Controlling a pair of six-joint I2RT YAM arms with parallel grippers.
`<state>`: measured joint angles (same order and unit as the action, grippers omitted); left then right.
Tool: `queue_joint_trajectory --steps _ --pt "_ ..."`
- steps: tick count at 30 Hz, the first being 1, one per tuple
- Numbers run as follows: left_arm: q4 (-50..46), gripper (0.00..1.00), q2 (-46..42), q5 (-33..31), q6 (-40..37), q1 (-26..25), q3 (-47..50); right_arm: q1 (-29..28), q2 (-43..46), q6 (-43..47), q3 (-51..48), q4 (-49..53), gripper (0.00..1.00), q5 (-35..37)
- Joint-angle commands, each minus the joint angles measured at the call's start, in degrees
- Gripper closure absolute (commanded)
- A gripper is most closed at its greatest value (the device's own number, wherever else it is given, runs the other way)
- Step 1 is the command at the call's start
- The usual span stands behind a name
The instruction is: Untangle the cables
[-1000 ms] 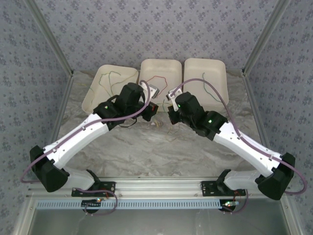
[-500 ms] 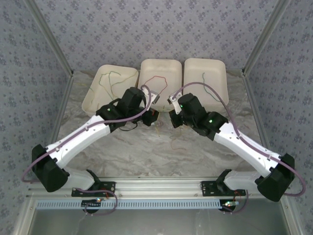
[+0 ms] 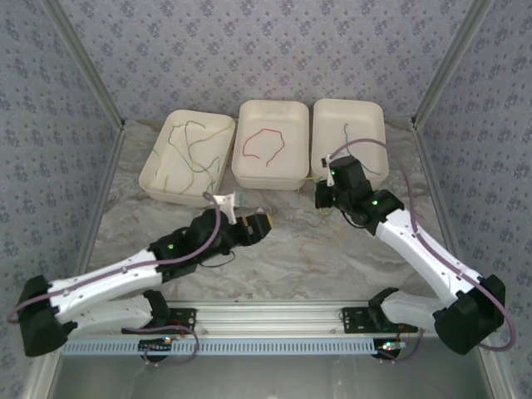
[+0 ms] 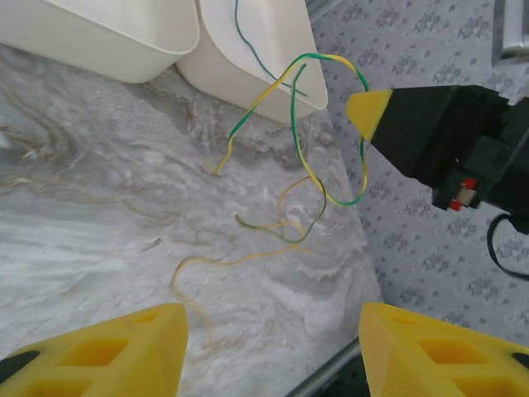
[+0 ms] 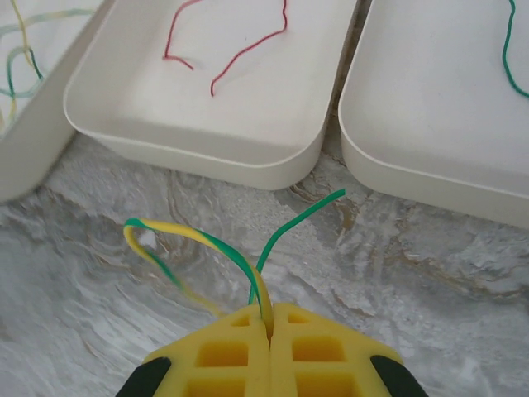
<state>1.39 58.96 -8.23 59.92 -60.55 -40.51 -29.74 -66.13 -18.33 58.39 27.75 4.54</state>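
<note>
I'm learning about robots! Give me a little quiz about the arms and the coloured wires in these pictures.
1. True or false: the right end effector is shut on a green-and-yellow cable.
2. Where does the red cable lie? A. in the left tray. B. in the middle tray. C. on the bare table.
3. Fill the gap: the fingers of the left end effector stand ____, with nothing between them.
Key: 1 true; 2 B; 3 open.
</note>
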Motion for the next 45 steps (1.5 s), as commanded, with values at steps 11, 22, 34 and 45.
queue_joint_trajectory --steps 11,22,34,45 --pt "15.5 0.30 13.5 -4.1 -22.3 1.2 -0.1 8.0 -0.2 -7.3 6.6 1.8 1.00 -27.4" --pt "10.4 0.24 21.5 -5.3 -33.6 3.0 -5.9 9.0 -0.2 -7.7 7.8 3.6 1.00 -34.6" --pt "7.2 0.80 23.2 -6.1 -36.8 4.7 -9.0 10.1 1.3 -6.5 7.0 5.6 1.00 -32.1" --pt "-9.8 1.00 20.1 -8.8 -39.7 4.0 -12.8 6.7 1.7 4.5 9.4 8.8 1.00 -12.7"
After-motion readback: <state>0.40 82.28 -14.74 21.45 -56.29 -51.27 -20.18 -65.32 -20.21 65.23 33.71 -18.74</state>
